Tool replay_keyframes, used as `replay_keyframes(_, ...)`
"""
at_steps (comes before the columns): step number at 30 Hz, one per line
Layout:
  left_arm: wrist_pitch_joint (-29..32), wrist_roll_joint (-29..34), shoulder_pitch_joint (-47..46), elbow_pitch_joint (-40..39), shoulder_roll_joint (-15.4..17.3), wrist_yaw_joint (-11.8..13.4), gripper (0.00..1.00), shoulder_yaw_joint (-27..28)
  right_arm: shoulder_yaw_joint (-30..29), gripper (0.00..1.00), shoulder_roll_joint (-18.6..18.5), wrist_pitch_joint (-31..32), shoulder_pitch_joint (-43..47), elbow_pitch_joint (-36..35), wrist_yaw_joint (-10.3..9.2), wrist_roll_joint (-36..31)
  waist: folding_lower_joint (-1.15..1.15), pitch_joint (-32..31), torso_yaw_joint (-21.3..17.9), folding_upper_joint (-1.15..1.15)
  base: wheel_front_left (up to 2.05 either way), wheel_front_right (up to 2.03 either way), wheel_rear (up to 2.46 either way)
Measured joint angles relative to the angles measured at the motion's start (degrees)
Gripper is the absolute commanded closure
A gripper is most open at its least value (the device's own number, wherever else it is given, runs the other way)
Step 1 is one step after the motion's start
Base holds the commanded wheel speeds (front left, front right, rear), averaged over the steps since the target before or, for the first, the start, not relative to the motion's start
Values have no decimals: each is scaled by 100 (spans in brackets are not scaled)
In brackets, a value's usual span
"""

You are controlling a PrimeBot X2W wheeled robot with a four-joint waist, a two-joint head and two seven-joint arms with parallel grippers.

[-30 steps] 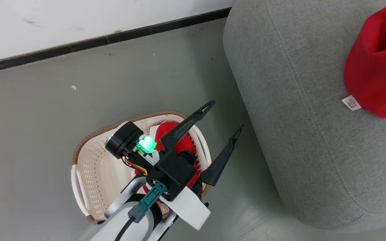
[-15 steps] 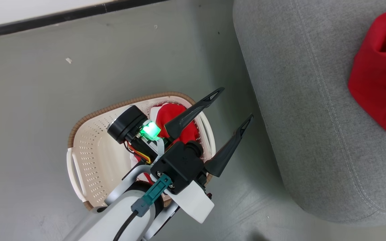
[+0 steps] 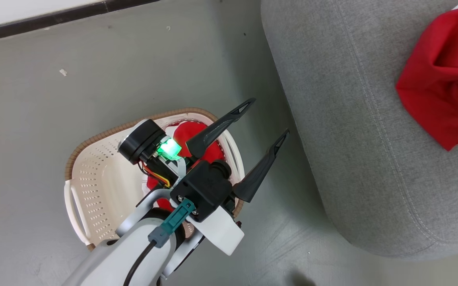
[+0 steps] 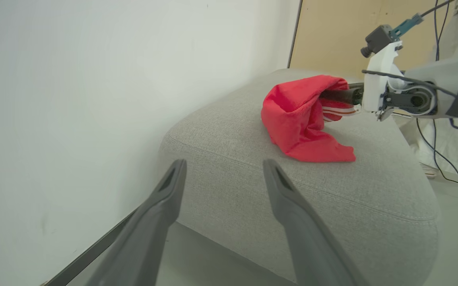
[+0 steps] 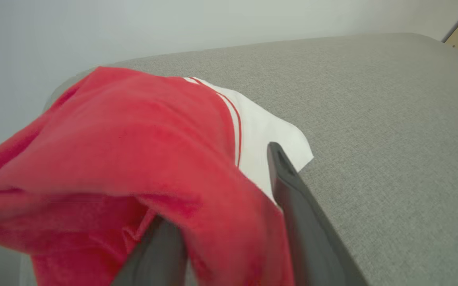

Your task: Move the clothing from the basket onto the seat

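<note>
Grey floor (image 3: 34, 119) below white wall (image 3: 14, 12). Left: basket (image 3: 94, 186), one red garment (image 3: 187, 133) still inside; left claw (image 3: 267, 117) above it, spread wide, empty. Right: seat (image 3: 352, 139), second red garment (image 3: 435, 87) on cushion, slumped looser than second ago. Right claw (image 5: 217, 186) fingers now parted, cloth draped over one. Likely drop just made; basket garment next.

No text, label, brand, number or sign is showing clearly enough to be read on anything in these views.
</note>
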Motion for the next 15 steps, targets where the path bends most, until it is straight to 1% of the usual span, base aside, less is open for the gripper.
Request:
replay_keyframes(5,-45,-29,0,89,-14,-5,0,-7,29,0,40,0,282,-42,0,0,0,-44,-78,0,0,0,0)
replay_keyframes(15,-143,-82,2,274,-36,-49,0,30,229,0,111,0,1029,-537,0,15,0,-160,-319,0,0,0,0)
